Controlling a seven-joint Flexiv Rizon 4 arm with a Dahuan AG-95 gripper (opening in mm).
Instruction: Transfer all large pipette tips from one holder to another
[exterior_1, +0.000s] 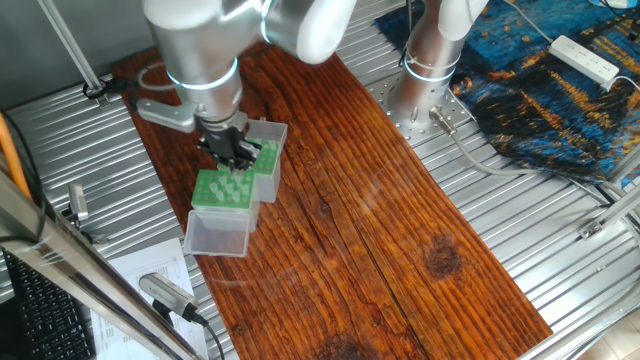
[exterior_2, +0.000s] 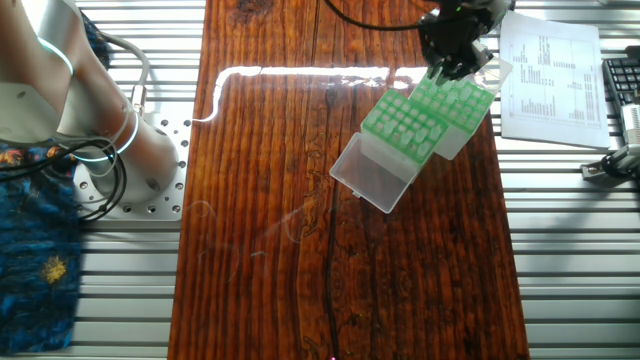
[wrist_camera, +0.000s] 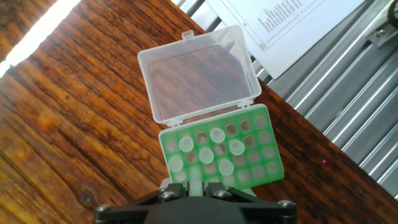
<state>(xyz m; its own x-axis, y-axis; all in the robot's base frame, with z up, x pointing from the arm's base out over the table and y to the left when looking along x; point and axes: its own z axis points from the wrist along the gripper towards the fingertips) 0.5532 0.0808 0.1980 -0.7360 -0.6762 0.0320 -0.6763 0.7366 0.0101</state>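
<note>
Gripper (exterior_1: 240, 150): low over green racks, fingers nearly closed | Tips (wrist_camera: 205, 154): upright in near rack (wrist_camera: 267, 163), scattered holes | Lid (wrist_camera: 199, 71): clear, hinged open, flat on table (exterior_1: 380, 230)

We are looking at a lab bench: pipette-tip racks (exterior_2: 425, 118) on a wooden board (exterior_2: 300, 250) (ribbed metal table (exterior_1: 560, 230) beneath).

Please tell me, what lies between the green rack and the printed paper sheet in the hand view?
The open clear lid of the green rack lies there, then a strip of ribbed metal table up to the printed sheet, seen in the hand view.
</note>
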